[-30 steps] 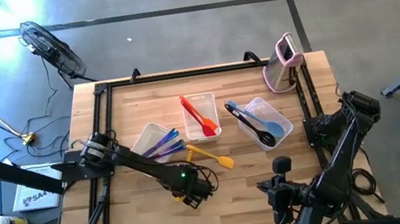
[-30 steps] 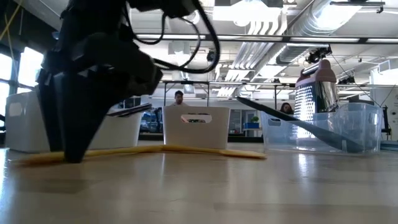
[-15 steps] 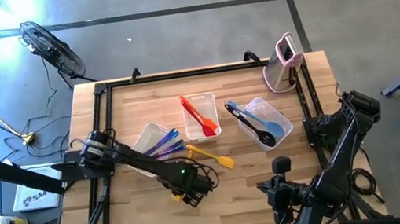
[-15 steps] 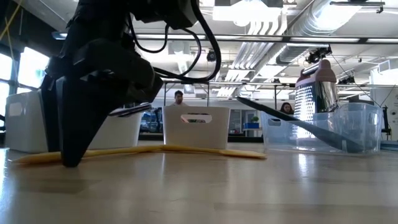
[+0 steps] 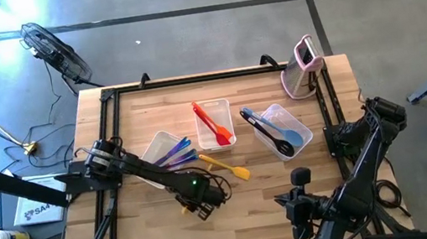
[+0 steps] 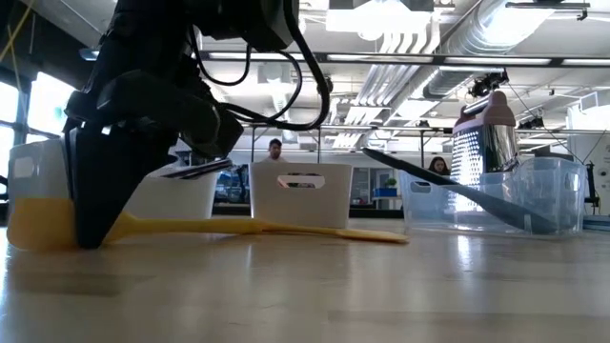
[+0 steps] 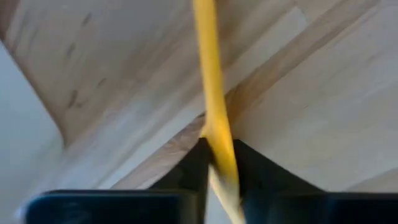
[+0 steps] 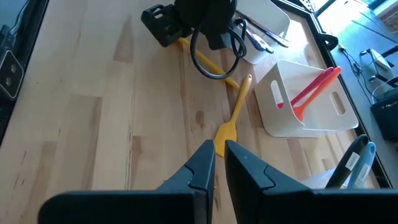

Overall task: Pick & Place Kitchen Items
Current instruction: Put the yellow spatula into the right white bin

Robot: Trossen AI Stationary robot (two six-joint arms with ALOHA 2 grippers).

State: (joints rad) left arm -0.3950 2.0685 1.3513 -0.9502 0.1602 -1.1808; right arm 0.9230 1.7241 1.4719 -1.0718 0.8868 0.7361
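Observation:
A yellow utensil (image 6: 248, 227) lies near the middle of the table. My left gripper (image 5: 199, 193) stands over it, shut on its handle (image 7: 208, 74). A yellow spatula (image 5: 226, 167) lies flat on the wood just beyond it (image 8: 235, 109). Purple and blue utensils sit in the left tub (image 5: 166, 150). Red and orange ones are in the middle tub (image 5: 214, 123), and black and blue ones in the right tub (image 5: 285, 130). My right gripper (image 5: 294, 202) waits shut near the table's near edge, its fingers (image 8: 208, 163) touching nothing. My left gripper pinches the yellow utensil's handle (image 7: 216, 146) between its two fingers, close to the broad end (image 6: 38, 224). The fingers point down from above and lie across the handle. The long free end of the handle (image 6: 381, 236) rests on the table.
A pink-and-white upright grater (image 5: 303, 68) stands at the far right corner. Black rails (image 5: 109, 127) run along the table's left, right and far edges. Bare wood lies between the two grippers (image 8: 124, 124). People show in the room behind the table.
My left gripper has shut on the yellow utensil's handle and shifted slightly toward the table's left. The utensil's broad end beside the fingers now shows higher and wider in the low view, while its long handle end stays on the table.

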